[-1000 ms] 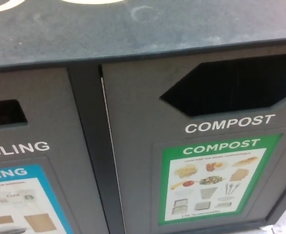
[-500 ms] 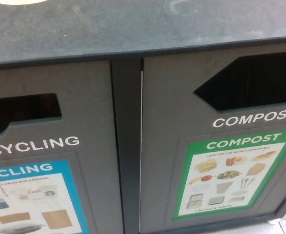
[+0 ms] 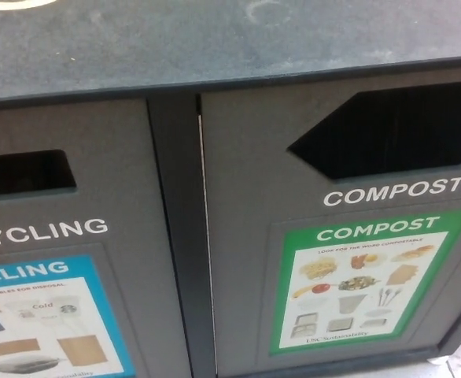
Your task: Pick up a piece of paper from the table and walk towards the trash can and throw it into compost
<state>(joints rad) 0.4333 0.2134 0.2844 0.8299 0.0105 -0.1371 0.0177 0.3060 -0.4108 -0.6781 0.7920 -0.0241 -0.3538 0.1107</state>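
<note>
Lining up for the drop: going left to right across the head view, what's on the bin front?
Recycling opening → blue recycling poster → dark divider between the doors → green compost poster → compost opening. Neither hand nor any paper shows.

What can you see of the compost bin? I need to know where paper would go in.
The compost bin is the right-hand dark grey panel of the station, under a dusty flat top. High on its front is a dark, angular opening, pointed at its left end and cut off by the right picture edge; nothing shows inside. Below it, white letters read COMPOST, above a green-bordered poster picturing food, paper items and containers. A thin seam separates it from the recycling side.
</note>
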